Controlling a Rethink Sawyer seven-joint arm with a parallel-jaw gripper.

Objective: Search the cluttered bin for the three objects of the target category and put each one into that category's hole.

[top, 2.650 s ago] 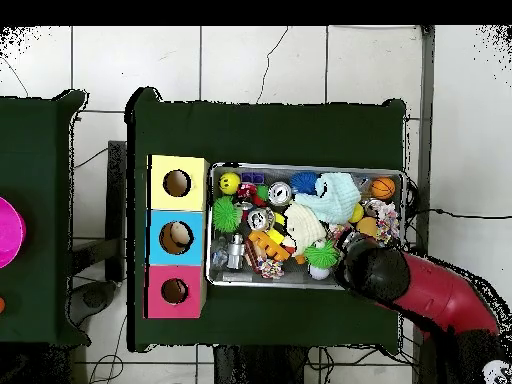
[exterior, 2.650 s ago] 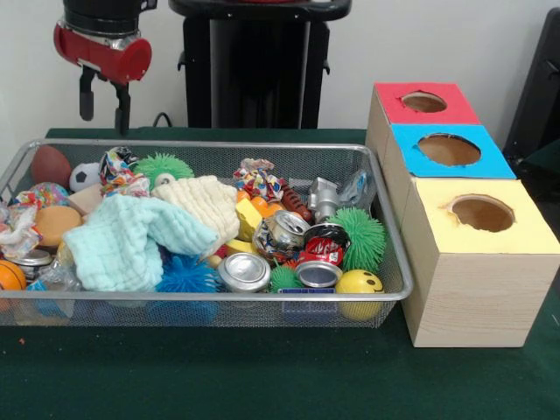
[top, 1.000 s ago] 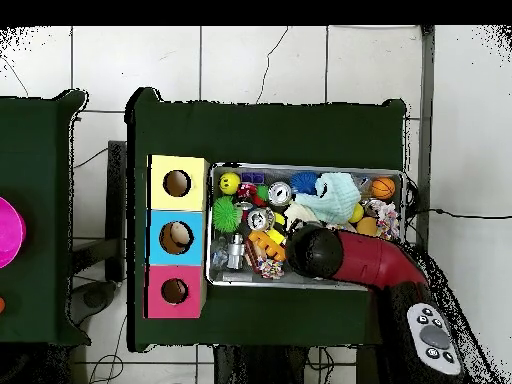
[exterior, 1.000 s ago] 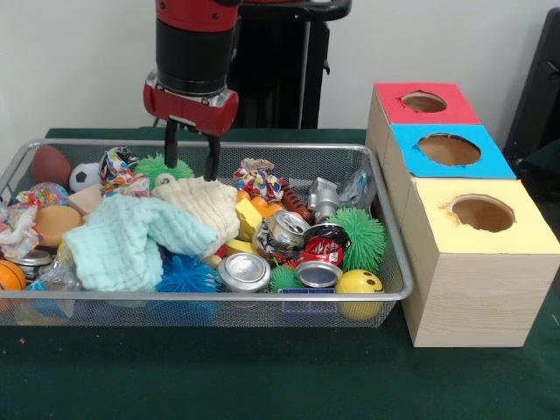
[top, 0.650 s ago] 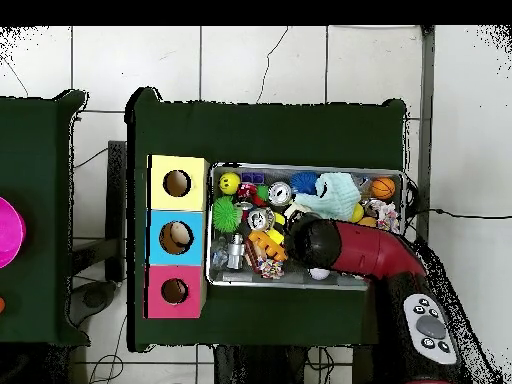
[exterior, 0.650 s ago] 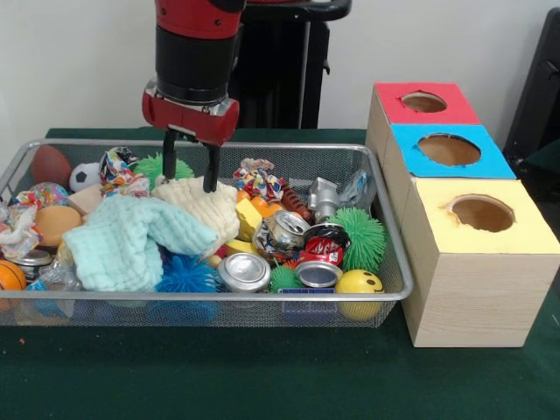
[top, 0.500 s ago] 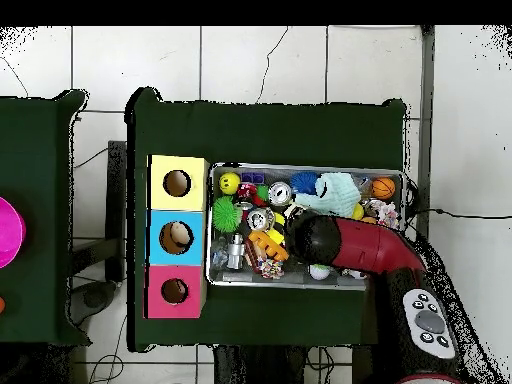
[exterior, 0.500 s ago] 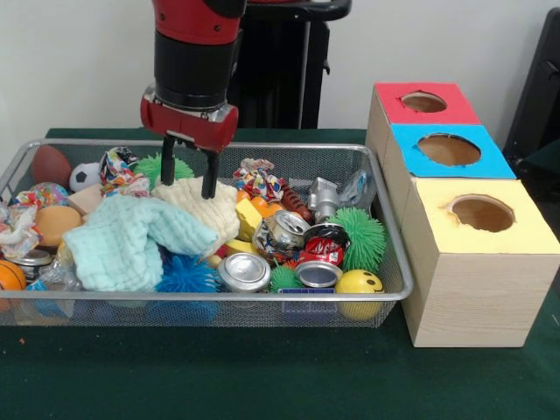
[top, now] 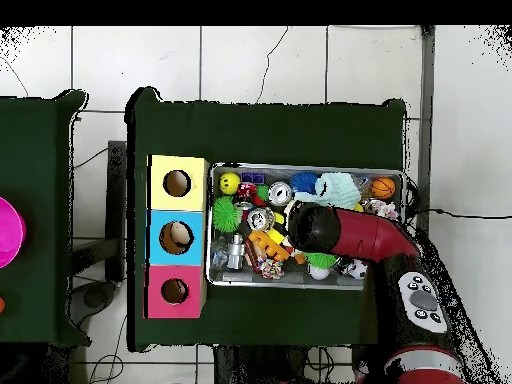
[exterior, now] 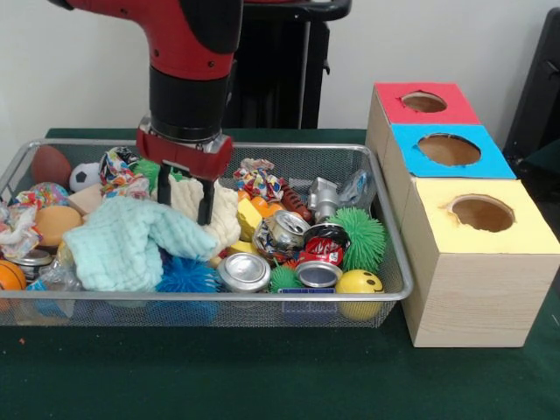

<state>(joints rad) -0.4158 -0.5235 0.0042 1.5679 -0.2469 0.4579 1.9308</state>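
Pale wall (exterior: 52, 87), white tiled floor (top: 260, 65), dark green table (top: 270, 125), second green table (top: 30, 130).

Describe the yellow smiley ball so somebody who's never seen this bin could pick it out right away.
Start at the wire mesh bin and go to its front corner nearest the yellow-topped box. The smiley ball sits against the front rim there, below a spiky green ball. It alone is smooth, yellow and has a black face.
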